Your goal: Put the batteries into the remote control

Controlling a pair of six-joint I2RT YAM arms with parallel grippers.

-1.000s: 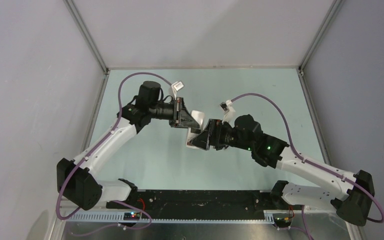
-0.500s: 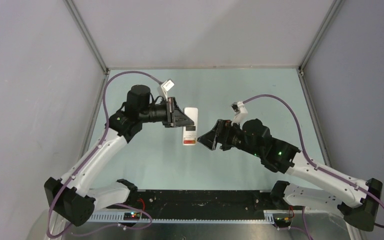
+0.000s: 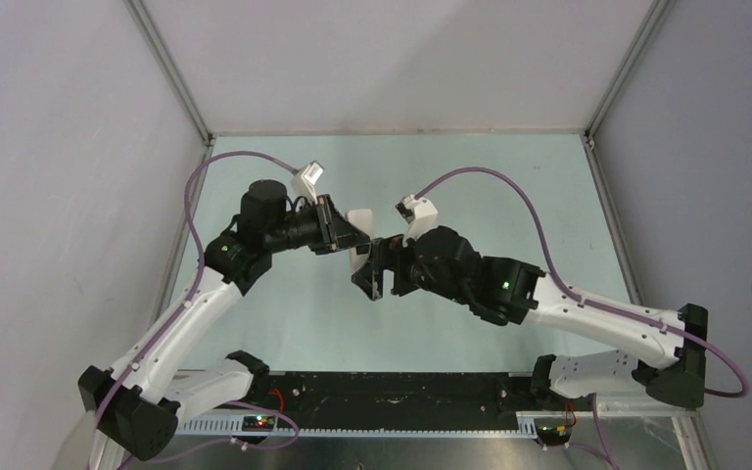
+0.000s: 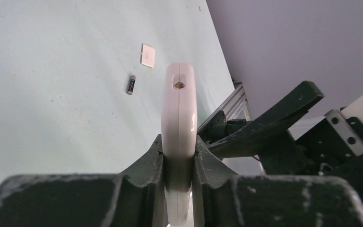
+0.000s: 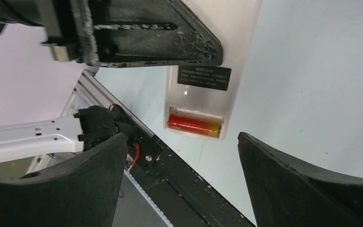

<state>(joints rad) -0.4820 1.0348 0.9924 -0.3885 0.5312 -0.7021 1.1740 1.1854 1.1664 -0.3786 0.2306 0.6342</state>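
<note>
Clamping the remote (image 4: 179,109) across its flat faces, the left claw (image 4: 178,158) is closed on it and holding it tilted in the air above the tabletop (image 4: 52,104). The right claw (image 5: 182,139) is standing wide open and empty, its fingers flanking the remote's back without touching it. The orange battery (image 5: 194,126) is sitting in the uncovered bay (image 5: 196,113). The dark battery (image 4: 131,84) is lying on the tabletop near the cover (image 4: 148,56). Risk one: with the bay uncovered and the remote hanging in mid-air, the orange battery is probably sitting loose, so a jolt or further roll could tip it out. Risk two: the claws are working very close together, so a slightly misjudged advance by the right claw could knock the remote askew in the left grip. Compared with half a second earlier, the remote is more tilted, its back still upward. The right claw, then apart to the side, is now sitting just beside it.
</note>
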